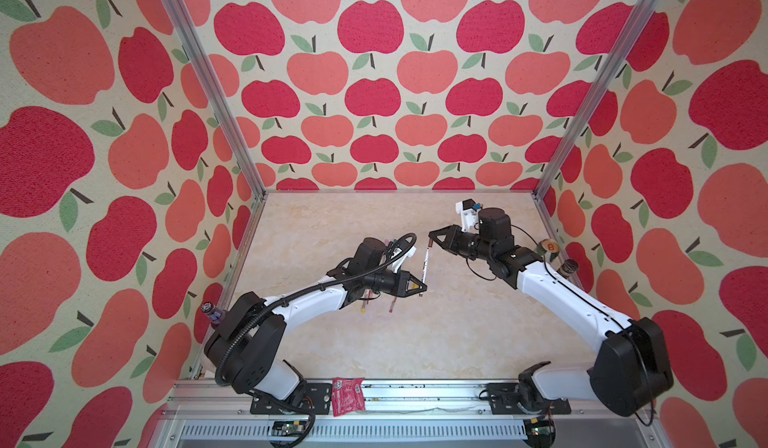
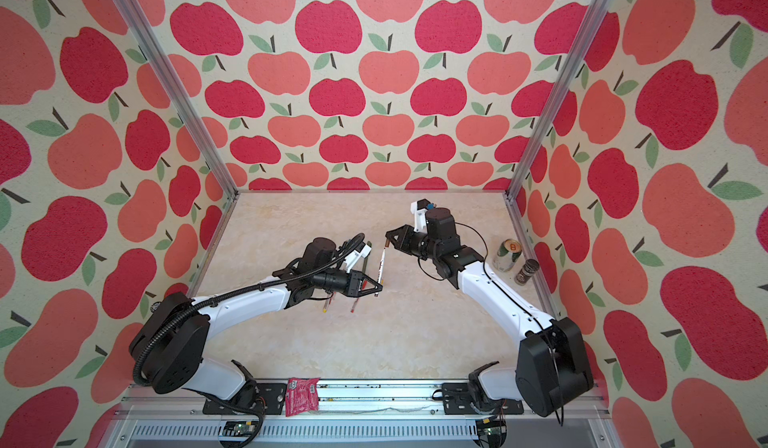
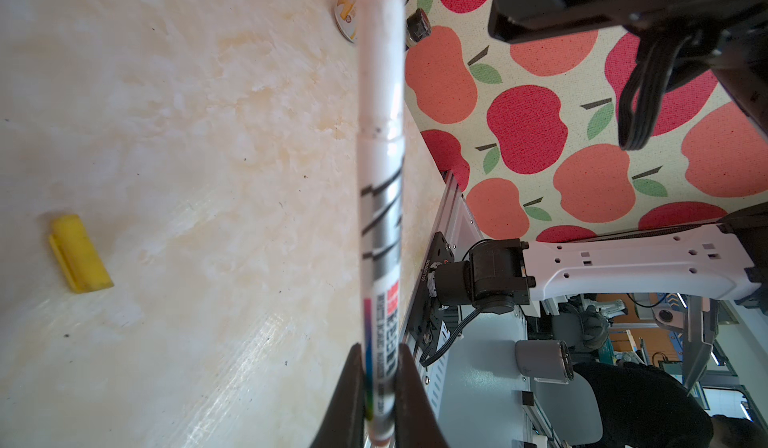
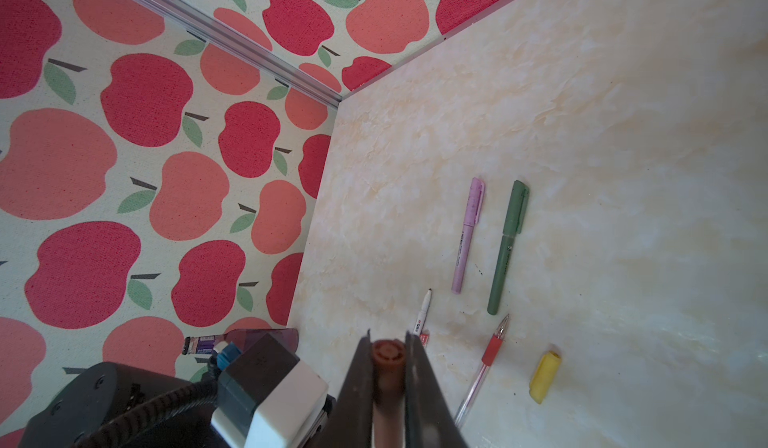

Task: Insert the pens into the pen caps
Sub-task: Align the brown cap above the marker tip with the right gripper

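Note:
My left gripper (image 1: 424, 287) is shut on the lower end of a white-barrelled pen (image 1: 425, 269), which stands tilted over the table. Its barrel (image 3: 380, 176) runs out from between the fingers. The pen's upper end is just below the brown pen cap (image 1: 431, 242), on which my right gripper (image 1: 431, 236) is shut. I cannot tell whether they touch. The cap's round end (image 4: 386, 352) shows between the jaws. On the table lie a capped lilac pen (image 4: 467, 238), a capped green pen (image 4: 507, 246), an uncapped red pen (image 4: 486, 363), another white pen (image 4: 424, 313) and a yellow cap (image 4: 545, 377).
A drinks can (image 2: 508, 255) and a dark jar (image 2: 527, 271) stand at the table's right edge. A small bottle (image 1: 212, 311) sits at the left wall. A red packet (image 1: 348, 396) lies on the front rail. The apple-print walls close in three sides.

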You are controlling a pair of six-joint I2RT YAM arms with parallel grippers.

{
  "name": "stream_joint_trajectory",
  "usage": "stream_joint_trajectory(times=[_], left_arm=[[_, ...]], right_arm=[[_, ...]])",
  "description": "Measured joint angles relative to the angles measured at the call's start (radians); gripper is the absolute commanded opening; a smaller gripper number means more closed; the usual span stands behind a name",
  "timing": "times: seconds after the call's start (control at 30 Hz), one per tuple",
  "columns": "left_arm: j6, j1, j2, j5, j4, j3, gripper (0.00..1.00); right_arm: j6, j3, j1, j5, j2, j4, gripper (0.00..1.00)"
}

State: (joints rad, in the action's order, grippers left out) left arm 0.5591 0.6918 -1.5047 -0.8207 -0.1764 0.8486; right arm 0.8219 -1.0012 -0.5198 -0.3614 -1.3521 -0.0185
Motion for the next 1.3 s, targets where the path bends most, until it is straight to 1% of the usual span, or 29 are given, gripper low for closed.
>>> stream_joint_trajectory(times=[0.97,1.3], left_arm=[[-0.007,0.000,0.003,0.000,0.004,-0.001,0.00],[-0.010,0.000,0.013,0.000,0.003,-0.007,0.00]], right_arm=[[-0.002,0.000,-0.034,0.010,0.008,-0.006,0.07],[-0.034,0.000,-0.037,0.019,0.030,-0.028,0.07]])
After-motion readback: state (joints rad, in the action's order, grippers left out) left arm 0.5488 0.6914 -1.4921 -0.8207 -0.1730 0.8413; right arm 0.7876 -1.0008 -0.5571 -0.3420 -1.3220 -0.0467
